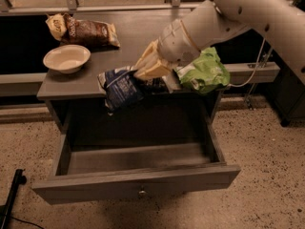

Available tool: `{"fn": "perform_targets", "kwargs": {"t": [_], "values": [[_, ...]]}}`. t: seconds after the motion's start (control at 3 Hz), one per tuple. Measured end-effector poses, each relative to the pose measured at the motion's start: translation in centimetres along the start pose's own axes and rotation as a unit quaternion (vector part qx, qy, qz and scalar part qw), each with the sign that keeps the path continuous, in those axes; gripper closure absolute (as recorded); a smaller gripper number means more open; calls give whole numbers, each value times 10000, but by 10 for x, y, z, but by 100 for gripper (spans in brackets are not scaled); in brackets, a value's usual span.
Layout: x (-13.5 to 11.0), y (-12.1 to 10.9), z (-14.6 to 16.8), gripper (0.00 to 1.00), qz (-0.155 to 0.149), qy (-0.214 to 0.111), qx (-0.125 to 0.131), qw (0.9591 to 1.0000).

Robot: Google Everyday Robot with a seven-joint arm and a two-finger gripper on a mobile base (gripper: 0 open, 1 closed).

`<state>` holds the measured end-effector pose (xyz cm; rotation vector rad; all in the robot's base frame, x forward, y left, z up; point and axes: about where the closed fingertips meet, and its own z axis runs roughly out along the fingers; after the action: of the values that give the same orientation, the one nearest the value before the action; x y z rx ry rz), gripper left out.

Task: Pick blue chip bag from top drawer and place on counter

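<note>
My gripper point(148, 71) is shut on the blue chip bag point(120, 88), a crinkled navy bag with white markings. It holds the bag in the air at the level of the counter's front edge, above the open top drawer point(138, 173). The bag hangs down to the left of the fingers. The drawer is pulled out wide and its inside shows bare. The dark grey counter point(126, 51) lies just behind the bag. My white arm comes in from the upper right.
A brown chip bag point(83, 31) lies at the counter's back left. A white bowl point(66, 58) stands in front of it. A green bag point(204, 72) lies at the counter's right front edge, close under my arm.
</note>
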<state>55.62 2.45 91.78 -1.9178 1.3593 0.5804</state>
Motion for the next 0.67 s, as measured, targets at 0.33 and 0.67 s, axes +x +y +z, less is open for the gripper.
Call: {"fn": "perform_targets", "kwargs": {"t": [0.33, 0.67], "values": [[-3, -40, -17, 100, 140, -15, 234, 9996], [42, -74, -21, 98, 1438, -93, 844, 9860]]}}
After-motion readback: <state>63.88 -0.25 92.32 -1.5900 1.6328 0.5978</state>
